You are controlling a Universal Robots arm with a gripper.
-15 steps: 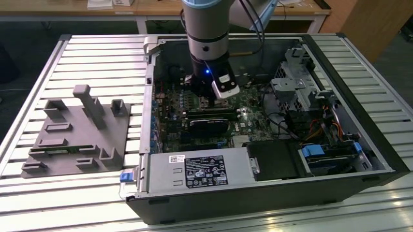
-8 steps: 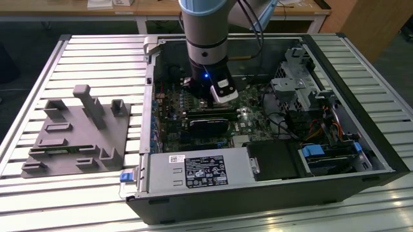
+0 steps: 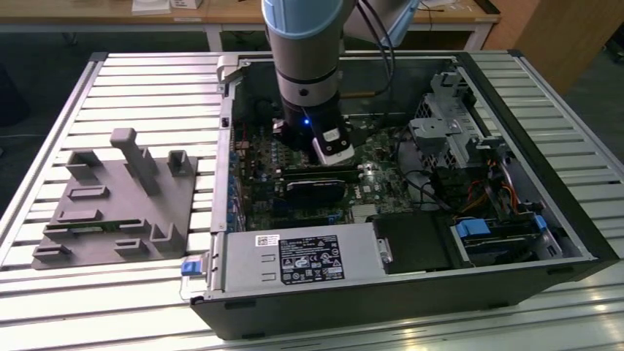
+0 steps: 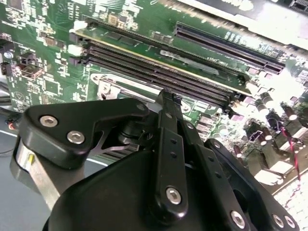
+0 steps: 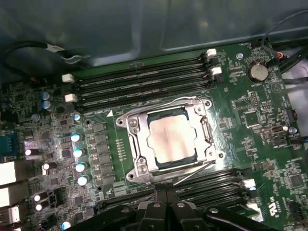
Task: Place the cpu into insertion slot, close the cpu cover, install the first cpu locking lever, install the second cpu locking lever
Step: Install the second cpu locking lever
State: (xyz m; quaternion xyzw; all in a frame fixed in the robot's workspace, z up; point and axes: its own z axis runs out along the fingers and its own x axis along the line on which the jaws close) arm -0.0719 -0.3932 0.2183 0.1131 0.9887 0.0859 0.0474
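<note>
Hanging inside the open computer case (image 3: 575,241) in the exterior view, the gripper (image 3: 332,150) hovers over the motherboard. In the first wrist view, its fingertips (image 5: 161,204) look pressed together, empty, beside the insertion slot (image 5: 137,166), where the cpu (image 5: 171,139) sits under the closed cpu cover (image 5: 204,132).

Pale silver-beige square cpu (image 5: 169,138) seated flat in its socket on the green board.

The insertion slot (image 5: 136,165), a square socket with a silvery metal rim, surrounds the chip. The thin grey metal cpu cover (image 5: 134,126) frame lies closed over the chip's edges, its cut-out centre baring the metallic face.
</note>
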